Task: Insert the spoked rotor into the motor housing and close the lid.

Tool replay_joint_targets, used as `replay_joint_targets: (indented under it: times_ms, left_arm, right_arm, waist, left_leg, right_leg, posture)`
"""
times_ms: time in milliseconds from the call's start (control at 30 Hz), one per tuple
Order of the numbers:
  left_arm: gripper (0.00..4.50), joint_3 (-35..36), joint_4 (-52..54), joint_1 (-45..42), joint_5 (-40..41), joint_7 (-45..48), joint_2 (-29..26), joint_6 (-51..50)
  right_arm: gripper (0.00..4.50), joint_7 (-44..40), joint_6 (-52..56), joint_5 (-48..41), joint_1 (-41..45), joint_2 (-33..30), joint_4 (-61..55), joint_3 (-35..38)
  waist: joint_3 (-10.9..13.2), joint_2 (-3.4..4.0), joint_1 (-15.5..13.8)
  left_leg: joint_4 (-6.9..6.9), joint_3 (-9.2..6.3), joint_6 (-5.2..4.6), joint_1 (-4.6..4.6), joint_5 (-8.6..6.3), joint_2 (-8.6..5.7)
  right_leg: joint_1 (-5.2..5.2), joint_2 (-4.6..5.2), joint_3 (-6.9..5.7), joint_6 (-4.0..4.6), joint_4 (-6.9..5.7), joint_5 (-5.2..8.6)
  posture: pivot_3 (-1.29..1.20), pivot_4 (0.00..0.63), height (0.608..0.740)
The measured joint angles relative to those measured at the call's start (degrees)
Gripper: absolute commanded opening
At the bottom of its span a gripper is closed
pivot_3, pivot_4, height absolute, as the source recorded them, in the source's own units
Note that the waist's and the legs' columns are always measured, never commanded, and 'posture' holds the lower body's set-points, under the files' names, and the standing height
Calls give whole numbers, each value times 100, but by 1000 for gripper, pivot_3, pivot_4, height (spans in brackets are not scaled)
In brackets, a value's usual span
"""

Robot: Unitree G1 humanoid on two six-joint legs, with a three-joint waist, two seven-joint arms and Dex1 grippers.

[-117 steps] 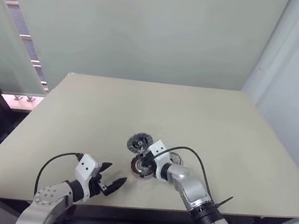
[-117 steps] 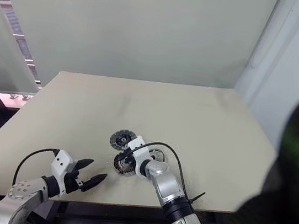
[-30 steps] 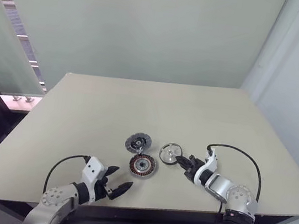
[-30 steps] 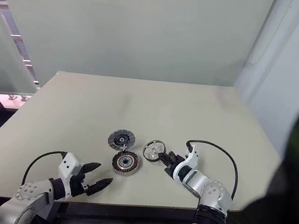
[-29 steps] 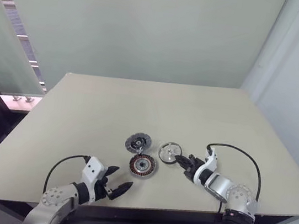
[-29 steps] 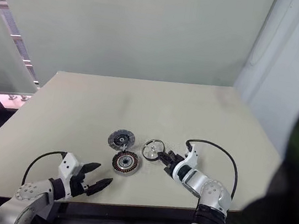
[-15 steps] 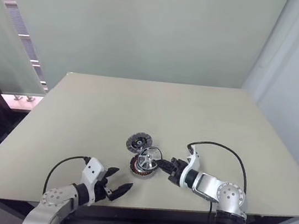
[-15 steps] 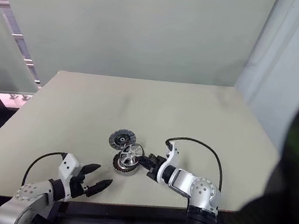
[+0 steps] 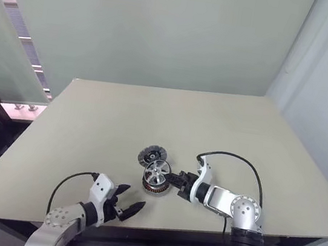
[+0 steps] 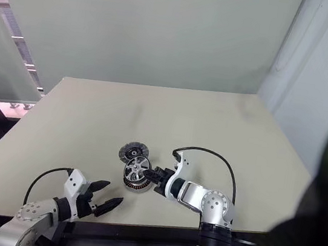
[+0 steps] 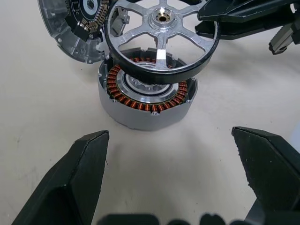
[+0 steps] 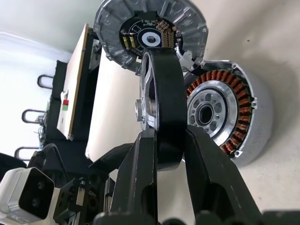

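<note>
While the motor housing (image 11: 146,101) sits empty, the spoked rotor (image 11: 161,35) hangs above.

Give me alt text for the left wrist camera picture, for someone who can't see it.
The right gripper, shut on the rim of the spoked rotor, holds it just above the open motor housing with its ring of copper windings. The ribbed lid lies behind the housing on the beige table, and the left gripper stands open in the foreground.

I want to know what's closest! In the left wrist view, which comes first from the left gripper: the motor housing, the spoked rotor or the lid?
1. Motor housing, straight ahead on the table.
2. Spoked rotor, held just above it.
3. Lid, behind, to one side.
</note>
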State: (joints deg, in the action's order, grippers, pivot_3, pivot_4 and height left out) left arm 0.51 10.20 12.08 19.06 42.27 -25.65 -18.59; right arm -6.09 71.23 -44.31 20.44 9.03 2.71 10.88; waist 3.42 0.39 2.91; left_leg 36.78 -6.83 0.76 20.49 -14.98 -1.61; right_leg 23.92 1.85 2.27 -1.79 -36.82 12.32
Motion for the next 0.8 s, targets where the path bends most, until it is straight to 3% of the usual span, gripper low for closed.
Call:
replay_joint_targets:
  times_ms: [800]
  left_arm:
    - [4500,0,45,30,-1,-51,19,0]
  right_arm:
    - [477,2,-643,277,109,10,673,-489]
  waist:
    - [-1,-1,-2]
  left_leg:
    - [6,0,-1,3,1,-1]
  right_leg:
    - [1,-1,0,10,-2,-7]
  posture:
    - [0,0,740]
